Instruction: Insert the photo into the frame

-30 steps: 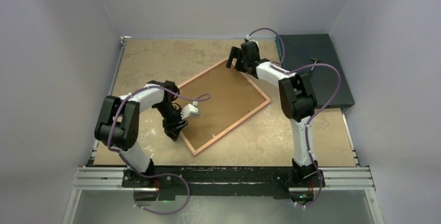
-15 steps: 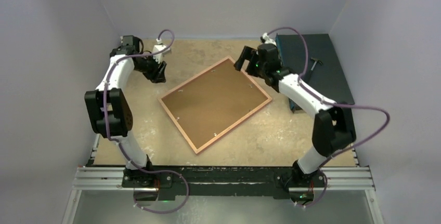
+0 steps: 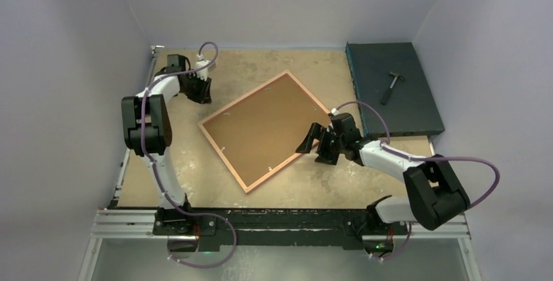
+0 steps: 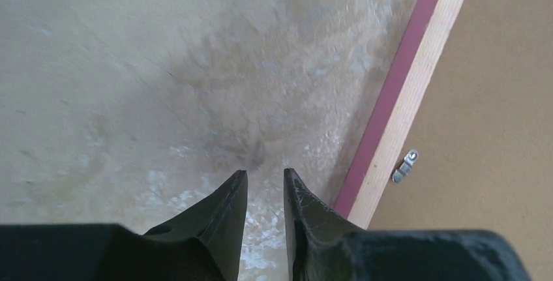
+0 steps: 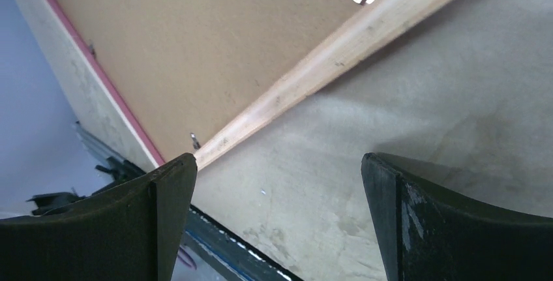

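Overhead and wrist views of a two-arm cell. The frame (image 3: 222, 158) lies flat and face down at the middle of the surface (image 3: 195, 177). Its light wood back is upward and a pink edge shows along the outer side of some rails. A brown backing board (image 3: 267, 128) fills the opening.

The frame's long axis runs diagonally, from near left to far right. The right fingers (image 3: 310, 143) are the nearer pair. They are spread wide and hold nothing, low at the long rail on the frame's near-right side. In the right wrist view that rail (image 5: 339, 59) crosses ahead of the fingers (image 5: 166, 203), and bare surface lies between their tips. Any coming move on the frame probably starts from this rail, reached forward and to the left of the tips.

The left fingers (image 3: 197, 92) are at the far-left corner of the surface, off the frame. They are drawn almost together with a narrow slit between them, and they are empty. In the left wrist view the rail (image 4: 407, 98) passes to the right of the tips (image 4: 225, 216).

The photo appears in no view, and whether it lies under the backing board cannot be told. Small metal clips (image 4: 404, 165) sit on the board beside the rails, but their setting is too small to judge. Contact between the right fingers and the rail cannot be made out. A hammer (image 3: 390, 87) rests on a dark mat (image 3: 404, 108) at the far right.
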{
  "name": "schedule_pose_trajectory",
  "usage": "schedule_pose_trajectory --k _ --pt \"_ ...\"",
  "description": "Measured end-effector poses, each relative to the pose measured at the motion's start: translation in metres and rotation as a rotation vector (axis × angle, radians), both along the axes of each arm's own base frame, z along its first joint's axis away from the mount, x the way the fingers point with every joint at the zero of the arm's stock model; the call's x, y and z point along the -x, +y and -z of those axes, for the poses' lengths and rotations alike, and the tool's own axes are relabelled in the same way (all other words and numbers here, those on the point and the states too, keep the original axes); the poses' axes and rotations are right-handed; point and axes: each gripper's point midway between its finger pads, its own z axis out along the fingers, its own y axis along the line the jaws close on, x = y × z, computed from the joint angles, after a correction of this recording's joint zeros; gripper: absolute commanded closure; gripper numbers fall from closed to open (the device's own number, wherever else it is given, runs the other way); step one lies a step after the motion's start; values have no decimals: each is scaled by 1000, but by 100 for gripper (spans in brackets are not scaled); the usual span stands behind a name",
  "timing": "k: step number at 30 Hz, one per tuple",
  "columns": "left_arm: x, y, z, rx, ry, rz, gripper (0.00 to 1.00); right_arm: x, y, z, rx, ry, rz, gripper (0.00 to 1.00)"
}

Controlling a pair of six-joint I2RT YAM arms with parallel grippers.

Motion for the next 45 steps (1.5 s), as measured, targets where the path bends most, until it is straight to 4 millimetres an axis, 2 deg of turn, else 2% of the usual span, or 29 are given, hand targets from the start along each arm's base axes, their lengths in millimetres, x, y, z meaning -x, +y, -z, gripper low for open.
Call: schedule_pose_trajectory --k 4,9,13,15,18,22,25,28,31,33,36,39,41,44,45 --pt "27 -5 24 17 75 32 77 -7 13 2 -61 1 -12 1" --pt "68 -13 26 20 97 155 77 -31 25 0 -77 -16 -10 1" --pt "103 -14 27 -4 126 268 77 -56 21 0 -22 -46 16 1" --pt "123 -19 28 1 150 327 75 -75 17 -1 20 -66 35 1" --pt "155 -32 28 8 188 414 74 -101 9 -8 72 -109 59 1" --pt "202 -63 29 18 253 554 72 -132 -4 -16 118 -167 98 1" --pt "222 -82 28 47 289 611 71 -147 -12 -15 141 -184 117 1" --pt "222 -84 27 59 298 591 67 -150 -20 -10 174 -180 127 1" --pt "210 -75 21 80 295 511 64 -149 -29 -16 213 -191 149 1" --pt "194 -62 11 103 274 427 61 -149 -33 -34 218 -233 171 1" --pt "171 -47 -5 160 236 310 56 -142 -31 -78 180 -337 201 1" --pt "166 -49 -13 240 239 236 54 -128 -6 -109 109 -413 170 2" --pt "170 -58 -13 286 260 219 53 -111 28 -115 42 -429 109 7" --pt "179 -70 -6 335 314 207 54 -75 81 -98 -30 -380 -12 14" --pt "180 -74 -2 348 335 203 56 -58 102 -86 -53 -345 -68 17"
